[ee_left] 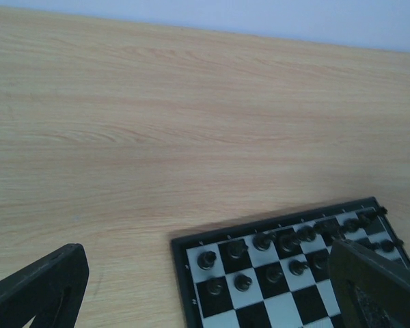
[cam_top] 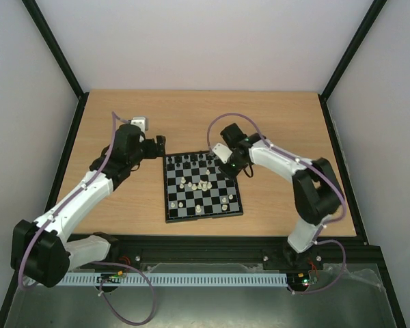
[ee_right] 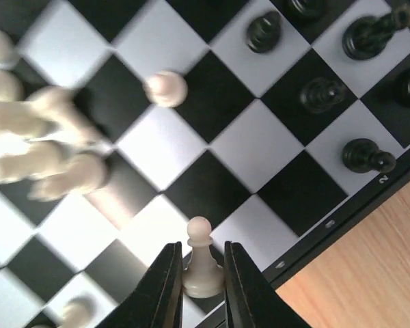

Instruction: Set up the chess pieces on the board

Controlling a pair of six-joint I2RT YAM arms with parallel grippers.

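right gripper (ee_right: 203, 247): fingers (ee_right: 165, 290) drawn in on both sides of a white pawn (ee_right: 201, 270), pads against its base as far as the wrist view shows. Reads as a grip, can't confirm it's firm. Pawn is held above the board (ee_right: 331, 222), over the column just inside the rim. Its long axis is tilted, head toward 12 o'clock in the wrist view, with the jaws across the base, not the neck. From above, that puts the gripper at about 1 o'clock on the board, near the far right corner, next to the black pieces (ee_right: 321, 92), which fill the far rows at 12 o'clock. The white cluster (cam_top: 199, 184) is bunched mid-board, at 9–10 o'clock from the jaws in the wrist view. My read: white's home rows are the near ones, so this pawn has to travel toward 6 o'clock clear of the black pawns beside it. right arm (cam_top: 280, 160) is the nearer one for that: elbow high at 3 o'clock, forearm running toward 10 o'clock, wrist pitched down over the corner. left gripper (cam_top: 158, 146): jaws wide apart, nothing between them, well above the table (cam_top: 273, 116) just off the board's far left corner at 11 o'clock. left arm (cam_top: 89, 188) is stretched from its base toward 1 o'clock.
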